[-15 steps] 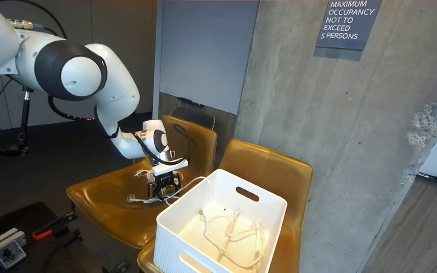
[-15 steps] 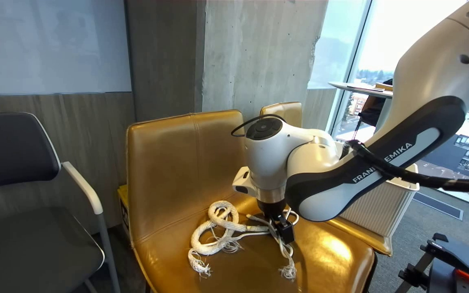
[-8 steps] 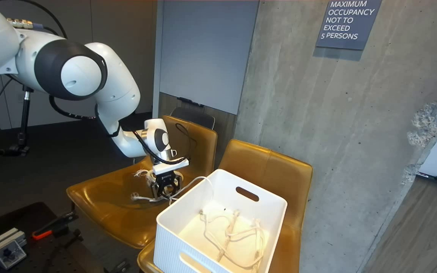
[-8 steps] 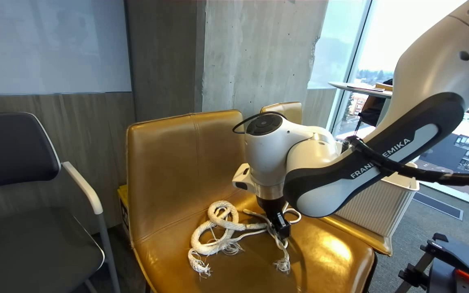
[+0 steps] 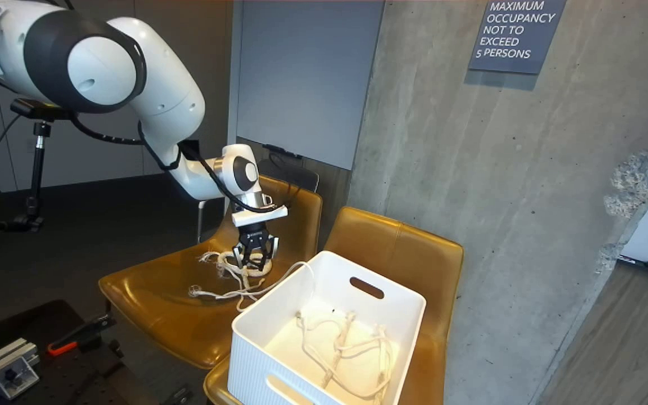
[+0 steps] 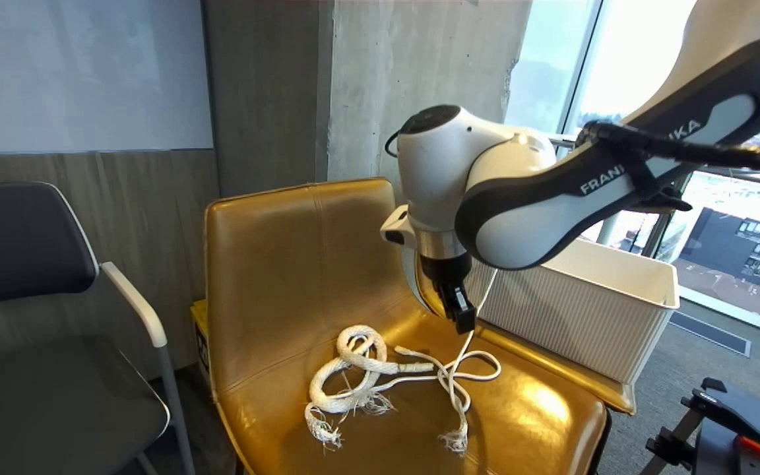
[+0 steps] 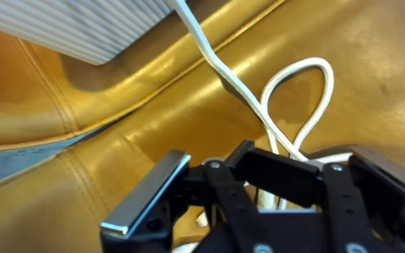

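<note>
Looking at a claw [image 6: 464, 322] hanging over the leather seat [image 6: 525, 422], squeezed fully closed and, by every view here, gripping nothing but air. Right underneath, find the white cord [image 7: 237, 85]: sprawled across the seat in loose crossings and one rounded loop [image 7: 329, 79], then slanting up behind the claw in an exterior view and over the rim of the tub [image 6: 565, 310] on the next chair [image 5: 400, 242]. Too nearly in line to call whether brushing the claw on the way by. Just beside, see the thick rope [image 6: 368, 363], coiled and frayed. Spot more pale strands [image 5: 339, 350] down inside the tub.

And judging by looks, should handle light, limp and soft, folding at the slightest nudge, with hardly anything to break. Seems smoothly braided, so might slide through a weak pinch. Expect some drag from the tangle, and from the stretch draped into the tub! Best taken at the pile-up of crossings, or else square across the rounded loop, coming straight down for a firm bite. Better to leave the frayed tassel [image 6: 456, 441] alone, likely to shed or slip. For the thick rope, count on more bulk and more spring; try the plain stretch near the bound-looking end.
</note>
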Controlling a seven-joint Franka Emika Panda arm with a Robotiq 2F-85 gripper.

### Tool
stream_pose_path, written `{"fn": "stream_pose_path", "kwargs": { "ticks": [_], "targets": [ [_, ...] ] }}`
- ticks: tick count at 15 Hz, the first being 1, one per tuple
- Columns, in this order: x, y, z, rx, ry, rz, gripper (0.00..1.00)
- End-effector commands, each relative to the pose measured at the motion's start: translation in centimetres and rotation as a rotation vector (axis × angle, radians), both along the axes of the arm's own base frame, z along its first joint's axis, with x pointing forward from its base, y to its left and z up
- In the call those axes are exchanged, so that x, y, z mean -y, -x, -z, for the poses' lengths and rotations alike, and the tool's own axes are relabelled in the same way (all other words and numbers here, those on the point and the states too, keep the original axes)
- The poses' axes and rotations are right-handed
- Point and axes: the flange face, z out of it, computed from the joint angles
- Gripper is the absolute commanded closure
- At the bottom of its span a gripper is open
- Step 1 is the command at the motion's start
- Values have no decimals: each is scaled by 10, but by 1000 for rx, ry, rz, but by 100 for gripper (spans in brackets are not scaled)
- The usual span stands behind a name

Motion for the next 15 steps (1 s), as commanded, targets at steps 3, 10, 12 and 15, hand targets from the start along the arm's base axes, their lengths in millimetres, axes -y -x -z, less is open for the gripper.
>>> {"fn": "stream_pose_path", "kwargs": {
  "ticks": [3, 10, 12, 15],
  "targets": [
    [20, -4, -92, 33, 13, 49, 100],
    [-23, 32, -38, -84, -121, -20, 39],
    [-34, 46, -13, -129, -144, -30, 24],
    [-40, 57, 20, -157, -150, -51, 3]
  ]
}}
